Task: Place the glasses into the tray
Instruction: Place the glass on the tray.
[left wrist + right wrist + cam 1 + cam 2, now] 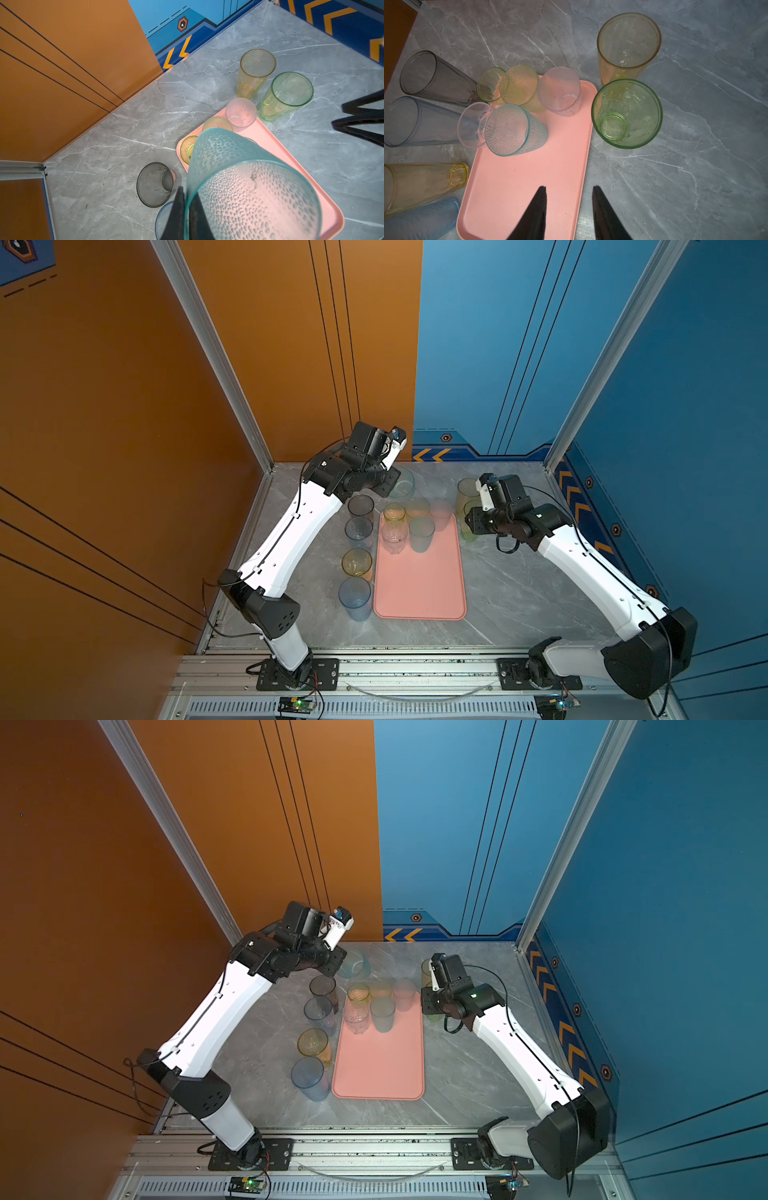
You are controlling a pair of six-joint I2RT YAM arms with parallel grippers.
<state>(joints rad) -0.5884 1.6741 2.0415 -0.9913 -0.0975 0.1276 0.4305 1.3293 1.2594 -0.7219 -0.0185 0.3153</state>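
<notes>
Left fingers [178, 212] pinched the teal dimpled tumbler [407, 485] by its rim wall. In a top view it sat just above the salmon tray's [419, 589] upper edge. Judged light, stiff, slick plastic, so a rim pinch suits. Right fingers [537, 207] half-spread, empty.

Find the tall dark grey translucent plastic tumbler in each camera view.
In a top view: the grey tumbler stands beside the far end of the pink rectangular plastic tray, on the left arm's side.
In a top view: tumbler, same spot.
Left wrist: tumbler by the tray's corner, near the fingers pinching a teal dimpled tumbler.
Right wrist: tumbler next to the small green tumbler.
Shared landmark: that tray corner.
</notes>
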